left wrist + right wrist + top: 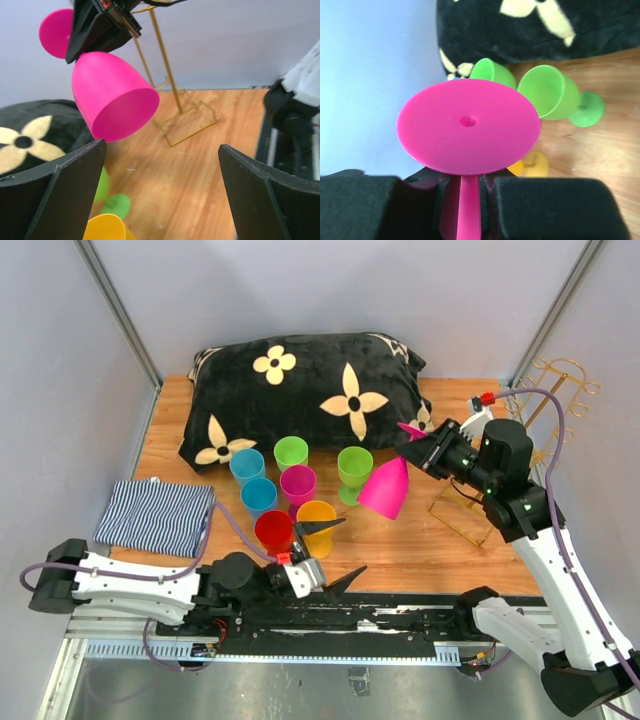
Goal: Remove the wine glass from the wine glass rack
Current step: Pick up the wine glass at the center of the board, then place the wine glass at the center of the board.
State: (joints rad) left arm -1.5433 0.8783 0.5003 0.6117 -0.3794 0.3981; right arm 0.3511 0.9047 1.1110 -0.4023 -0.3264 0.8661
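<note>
2 claws show. The right claw (418, 443) is clamped on the stem of the pink glass (385, 490), just under its round foot. In the right wrist view the stem of the glass (470, 215) runs between the 2 black pads (380, 205) of the right claw (470, 220). The foot fills the middle of that view as a flat pink disc with a small hole at its centre.

The glass is off the rack (465, 515). It hangs tilted, foot up and toward the back, bowl mouth down and toward the near edge. It is left of the rack's base frame and apart from it, just beside a green cup (354, 465). Whether the rim touches the table (420, 550) is hard to judge from above. In the left wrist view the glass (112, 95) hangs over bare wood, with the rack (185, 120) behind it.

The left claw (335, 555) is held high at the near edge with its fingers spread wide and nothing between them. In its own view, the left claw (160, 195) frames the glass from below.

7 coloured cups stand in a cluster left of the glass. Behind them lies a black pillow (300, 390) with cream flowers. A striped cloth (155, 515) lies at the left.
</note>
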